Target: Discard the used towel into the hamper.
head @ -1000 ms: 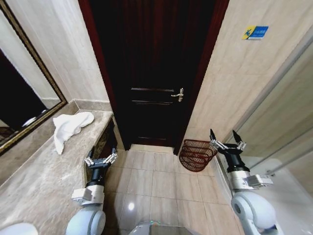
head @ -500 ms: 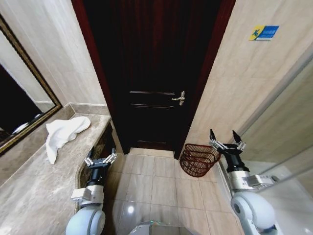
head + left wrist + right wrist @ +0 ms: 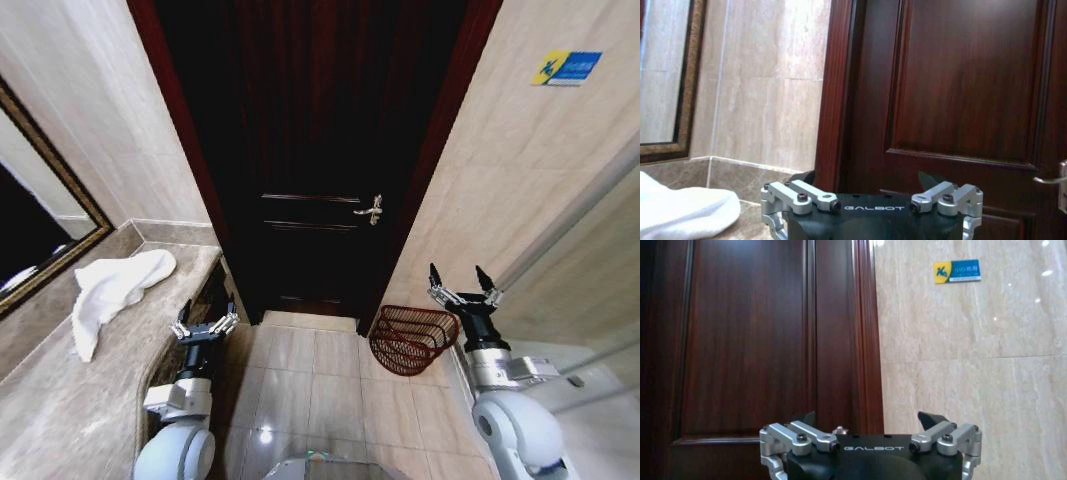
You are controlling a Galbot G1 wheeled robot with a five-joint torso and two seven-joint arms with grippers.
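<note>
Your whole head view has slid since a second ago, and that tells you the robot itself has moved or turned, not the things in the room. The white towel [image 3: 108, 296] now sits further toward the left edge of the picture, draped on the stone counter [image 3: 70, 410] below the mirror [image 3: 40, 225]. The hamper [image 3: 412, 338] is a little lower at the right of centre, on the tile floor by the dark door [image 3: 320, 170], standing upright so its open mouth faces up. Both arms look the same in every picture (they ride along with the body).

Your left gripper [image 3: 204, 326] is at the lower left of centre, just beside the counter edge, with its jaws apart and nothing in them. In the left wrist view the towel [image 3: 680, 212] peeks in at the lower left corner, near the left gripper [image 3: 870, 197] but not touching it. Your right gripper [image 3: 462, 288] is at the lower right, just beside the hamper rim, jaws apart and empty too.

So nothing is picked up yet. The towel is near your left side, which looks like a good spot to reach for it.
</note>
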